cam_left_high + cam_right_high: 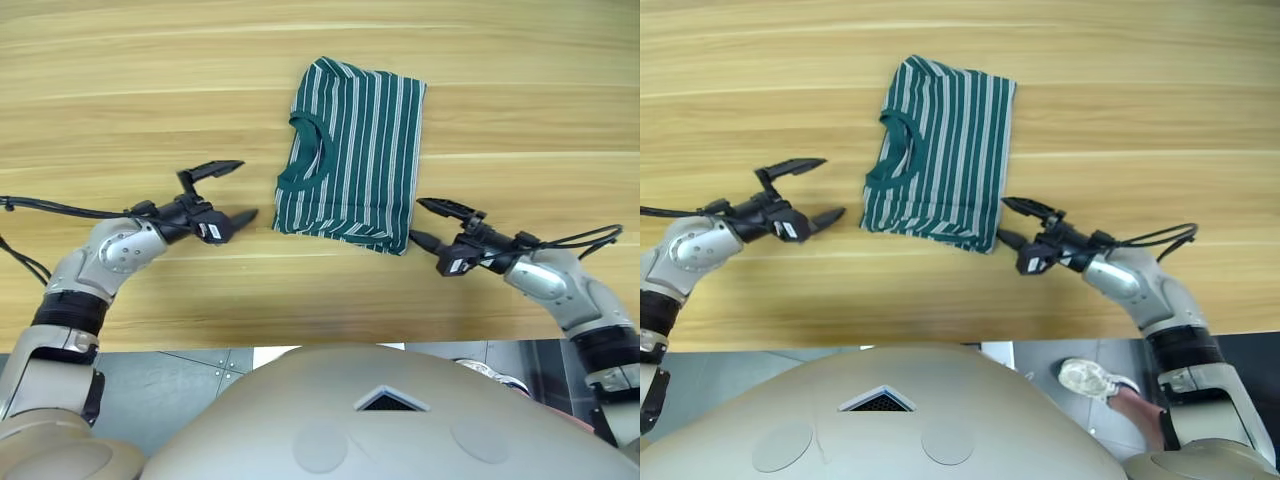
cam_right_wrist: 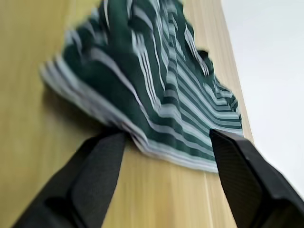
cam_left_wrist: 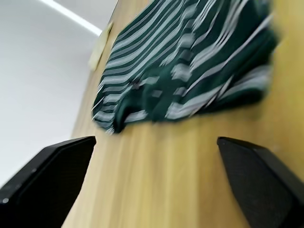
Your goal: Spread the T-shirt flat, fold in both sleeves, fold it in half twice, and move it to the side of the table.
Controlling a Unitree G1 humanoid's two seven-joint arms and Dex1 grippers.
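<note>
Both grippers hover low over the wooden table point(image 1: 520, 100) with jaws apart and holding nothing. Between them lies the folded green striped T-shirt point(image 1: 355, 150). The right gripper point(image 1: 417, 220) is just beside its near right corner, and the left gripper point(image 1: 245, 190) stands off its collar side.

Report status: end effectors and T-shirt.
Striped T-shirt folded, mid wooden table. Left end effector open, off its left edge. Right end effector open at its near right corner.

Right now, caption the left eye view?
Folded striped T-shirt on wooden table, open left gripper and right gripper flanking it.
</note>
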